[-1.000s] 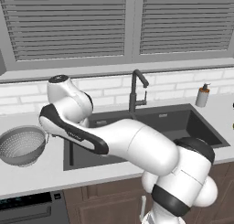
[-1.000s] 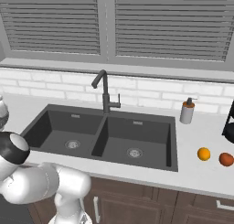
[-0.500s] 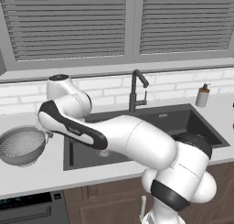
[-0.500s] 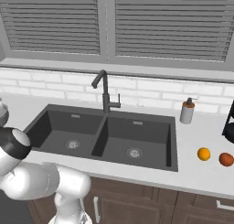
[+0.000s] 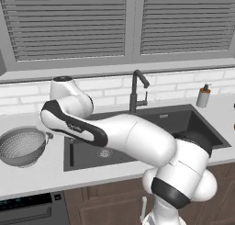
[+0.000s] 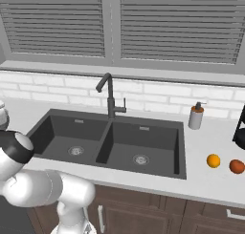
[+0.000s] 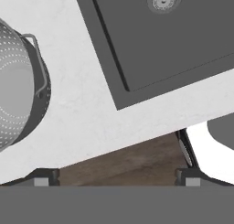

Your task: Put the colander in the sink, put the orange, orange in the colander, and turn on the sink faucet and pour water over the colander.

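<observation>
The gripper [image 7: 117, 179] hung with jaws spread wide, grasping nothing; the colander [image 7: 18, 83] sat up-left of it. The sink [image 7: 183, 45] lay up-right.

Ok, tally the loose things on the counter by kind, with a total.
Colander: 1
Orange: 2
Soap bottle: 1
Total: 4

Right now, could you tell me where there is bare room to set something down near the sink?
Both basins of the sink are bare. So is the counter strip between the colander and the sink. It is more crowded on the right, by the soap bottle and two oranges.
</observation>
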Robot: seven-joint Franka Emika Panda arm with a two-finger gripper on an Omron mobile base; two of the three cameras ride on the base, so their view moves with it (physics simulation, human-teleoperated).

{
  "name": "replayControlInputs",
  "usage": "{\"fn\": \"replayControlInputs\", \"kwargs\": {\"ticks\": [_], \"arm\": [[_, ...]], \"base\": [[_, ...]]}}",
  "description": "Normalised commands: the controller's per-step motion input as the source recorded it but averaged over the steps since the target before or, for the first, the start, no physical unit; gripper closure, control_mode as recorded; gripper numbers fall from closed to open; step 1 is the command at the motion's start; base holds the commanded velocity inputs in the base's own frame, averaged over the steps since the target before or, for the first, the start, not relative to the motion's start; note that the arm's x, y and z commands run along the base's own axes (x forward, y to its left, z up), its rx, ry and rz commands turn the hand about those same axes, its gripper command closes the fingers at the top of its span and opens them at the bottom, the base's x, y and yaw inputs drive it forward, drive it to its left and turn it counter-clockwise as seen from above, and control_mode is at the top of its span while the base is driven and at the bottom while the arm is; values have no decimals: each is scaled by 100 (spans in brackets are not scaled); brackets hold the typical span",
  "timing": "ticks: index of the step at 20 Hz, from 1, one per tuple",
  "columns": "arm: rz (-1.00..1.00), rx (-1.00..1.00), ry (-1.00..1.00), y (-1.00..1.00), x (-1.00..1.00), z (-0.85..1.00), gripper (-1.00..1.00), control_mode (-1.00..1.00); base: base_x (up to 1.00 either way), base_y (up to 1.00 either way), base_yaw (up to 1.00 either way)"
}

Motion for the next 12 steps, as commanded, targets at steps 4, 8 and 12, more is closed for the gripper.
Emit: {"fn": "replayControlInputs", "kwargs": {"ticks": [4,8,12], "arm": [[0,0,0,19,20,-6,-100,-100],[0,0,0,27,27,-12,-100,-100],[0,0,0,30,29,-18,-100,-100]], "base": [[0,0,0],[0,0,0],[0,0,0]]}}
